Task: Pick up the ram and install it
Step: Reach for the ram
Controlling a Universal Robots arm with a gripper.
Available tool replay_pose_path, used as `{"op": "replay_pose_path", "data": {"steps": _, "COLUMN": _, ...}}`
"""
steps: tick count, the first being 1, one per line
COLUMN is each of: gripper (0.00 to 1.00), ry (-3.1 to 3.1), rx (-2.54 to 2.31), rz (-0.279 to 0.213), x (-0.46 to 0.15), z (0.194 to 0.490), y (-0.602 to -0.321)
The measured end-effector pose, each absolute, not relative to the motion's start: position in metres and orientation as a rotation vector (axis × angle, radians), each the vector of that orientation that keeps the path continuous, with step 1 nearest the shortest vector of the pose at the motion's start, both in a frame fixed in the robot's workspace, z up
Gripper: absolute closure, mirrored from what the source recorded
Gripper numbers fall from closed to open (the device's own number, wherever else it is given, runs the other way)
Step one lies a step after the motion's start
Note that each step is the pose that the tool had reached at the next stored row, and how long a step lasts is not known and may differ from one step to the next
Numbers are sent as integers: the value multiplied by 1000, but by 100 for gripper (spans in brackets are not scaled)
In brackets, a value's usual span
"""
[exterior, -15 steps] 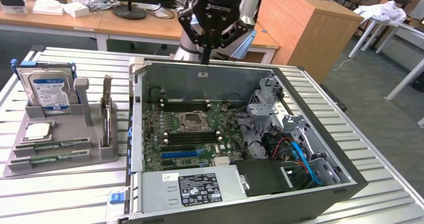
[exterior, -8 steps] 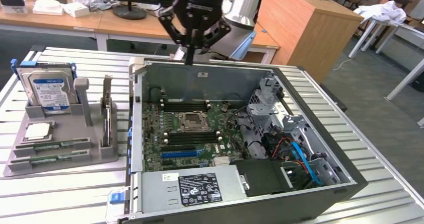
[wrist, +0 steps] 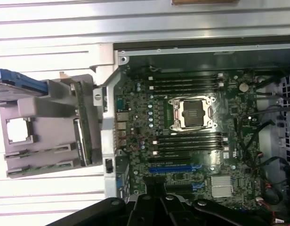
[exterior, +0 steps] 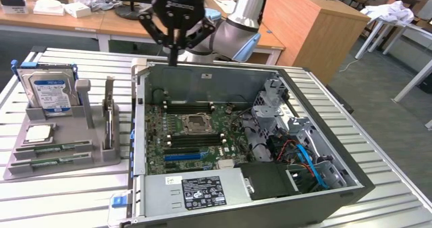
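Claw (exterior: 173, 61) pressed together on nothing, hanging above the motherboard of the open computer case (exterior: 202, 81). The ram (exterior: 106, 124) stands on edge in the grey holder (exterior: 60, 173), well apart toward the exterior view's left, just outside the case's side wall. Nothing stands over the holder. Case and holder sit on a slatted metal table (exterior: 385, 162); wooden desks (exterior: 40, 19) stand behind
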State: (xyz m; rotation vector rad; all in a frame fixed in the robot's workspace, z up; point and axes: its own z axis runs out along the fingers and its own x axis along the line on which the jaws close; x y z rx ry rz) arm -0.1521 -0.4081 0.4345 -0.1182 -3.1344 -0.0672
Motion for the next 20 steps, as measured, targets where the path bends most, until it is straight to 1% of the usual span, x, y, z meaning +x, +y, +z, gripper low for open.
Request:
{"op": "replay_pose_path", "data": {"steps": 9, "gripper": 90, "ry": -3136, "rx": -118, "rz": -65, "x": -158, "z": 435, "y": -406}}
{"op": "replay_pose_path", "data": {"steps": 18, "gripper": 90, "ry": -3135, "rx": -118, "rz": -56, "x": -151, "z": 434, "y": -378}}
{"op": "replay_pose_path", "data": {"steps": 20, "gripper": 90, "ry": -3134, "rx": -118, "rz": -52, "x": -150, "z": 434, "y": -375}}
